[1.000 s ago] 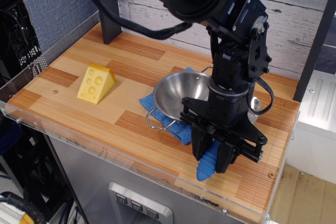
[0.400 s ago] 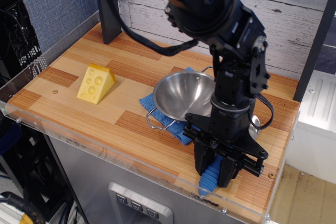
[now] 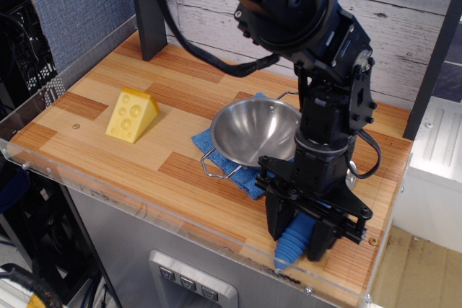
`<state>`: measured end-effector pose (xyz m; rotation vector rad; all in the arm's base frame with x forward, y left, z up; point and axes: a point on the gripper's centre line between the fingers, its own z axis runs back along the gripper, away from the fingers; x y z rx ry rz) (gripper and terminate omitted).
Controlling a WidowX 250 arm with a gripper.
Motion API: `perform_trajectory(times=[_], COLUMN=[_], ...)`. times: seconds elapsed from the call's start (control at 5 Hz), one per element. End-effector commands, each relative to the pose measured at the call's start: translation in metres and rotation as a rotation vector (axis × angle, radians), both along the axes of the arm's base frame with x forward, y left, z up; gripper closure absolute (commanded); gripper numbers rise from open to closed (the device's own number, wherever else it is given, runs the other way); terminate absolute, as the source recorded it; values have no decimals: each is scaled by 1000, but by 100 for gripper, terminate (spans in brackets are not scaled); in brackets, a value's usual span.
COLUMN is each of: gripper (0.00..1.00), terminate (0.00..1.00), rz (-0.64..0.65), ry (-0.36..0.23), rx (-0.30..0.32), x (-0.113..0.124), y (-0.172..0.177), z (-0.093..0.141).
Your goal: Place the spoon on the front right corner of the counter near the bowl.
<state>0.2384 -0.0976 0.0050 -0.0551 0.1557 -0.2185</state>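
**Spoon at the front right corner**

I am letting go of the blue spoon (image 3: 291, 243) in my gripper (image 3: 303, 237). Its handle is pointing down at the counter (image 3: 130, 156), near the clear front edge. The shiny bowl (image 3: 254, 131) is sitting just behind, on a blue cloth (image 3: 245, 176).

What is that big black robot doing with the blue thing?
The robot's hand is letting go of a spoon's ribbed blue handle, low over the front right corner of the wooden counter. The spoon's tip is at or just above the wood; I cannot tell if it touches. Right behind it sits a shiny metal bowl on a blue cloth. A yellow cheese wedge sits off to the left, untouched. It is setting the spoon down there.
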Motion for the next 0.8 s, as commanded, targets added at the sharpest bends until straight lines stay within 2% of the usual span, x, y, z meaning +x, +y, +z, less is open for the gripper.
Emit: perform_trajectory(times=[0.0, 0.2, 0.6], gripper=[0, 0, 0], terminate=[0, 0, 0], rz=[-41, -51, 9], ry=[-64, -129, -307], rx=[-39, -55, -10], x=[-17, -19, -31], y=[0, -2, 8], z=[26, 48, 118])
